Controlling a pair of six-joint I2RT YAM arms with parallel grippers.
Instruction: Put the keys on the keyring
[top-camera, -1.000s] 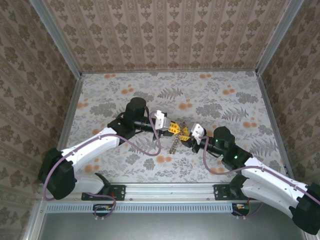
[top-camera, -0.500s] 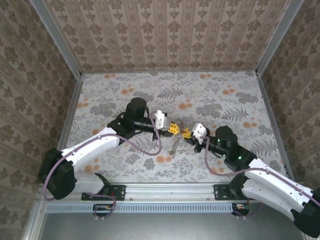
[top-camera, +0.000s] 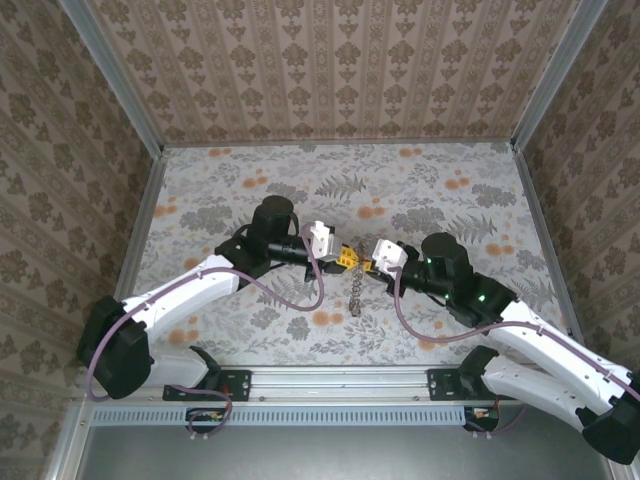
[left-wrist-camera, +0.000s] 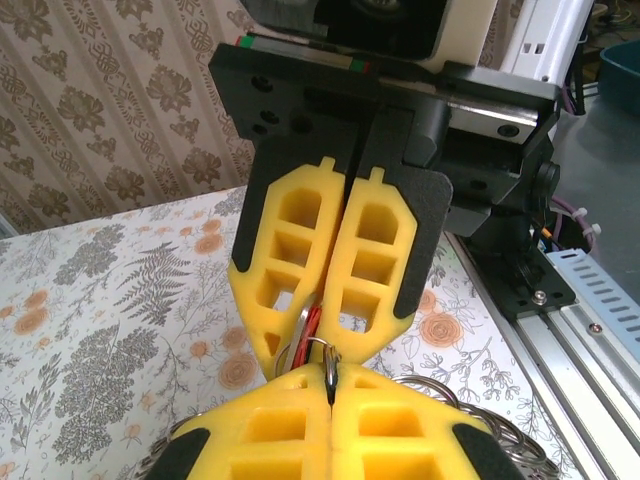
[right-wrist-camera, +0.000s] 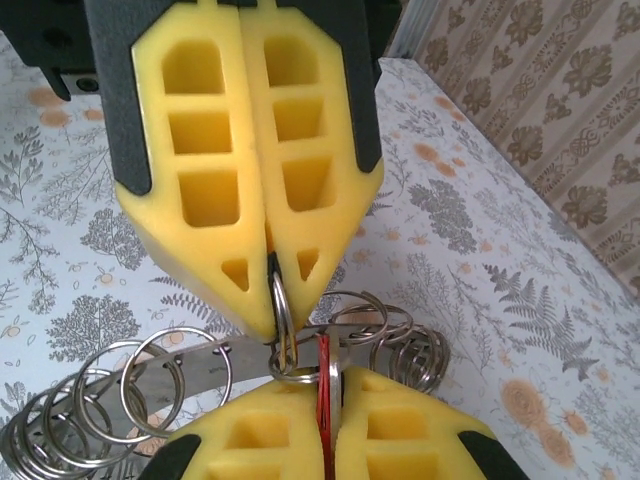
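Yellow latticed finger pads with black backing are fitted to both arms.

**Top external view.**
- The left gripper (top-camera: 341, 258) and right gripper (top-camera: 371, 264) meet tip to tip over the middle of the floral-print worktop (top-camera: 450, 190).
- The keyring (top-camera: 355, 292), a grey-beige metal coil, trails from their meeting point toward the near edge. Whether its lower end rests on the worktop or hangs free cannot be told.

**Left wrist view.**
- The left gripper's pads are pressed together at the bottom of the frame. They pinch a thin split ring (left-wrist-camera: 329, 370) that stands up out of the tips.
- The right gripper enters from above, pads closed, with a red sliver in the seam.
- Further loops of the keyring show at lower right.

**Right wrist view.**
- The right gripper is clamped on the key (right-wrist-camera: 323, 388), whose red tag sits edge-on in the seam. The metal part is too small to make out.
- The left gripper, above, nips the split ring at its very tips. That ring touches a small loop beside the tag.
- Coils of the keyring spread to the left and right behind.

**Step in hand (judged).** This is the threading step, with the key presented to the held ring and not yet seen to be on it.

**Next move (judged).** The key's loop needs a fine slide or twist into the ring's split as the left grip opens. The tolerance is small, and a slip would drop either piece.

**Markings.** No brand, label or writing is legible.
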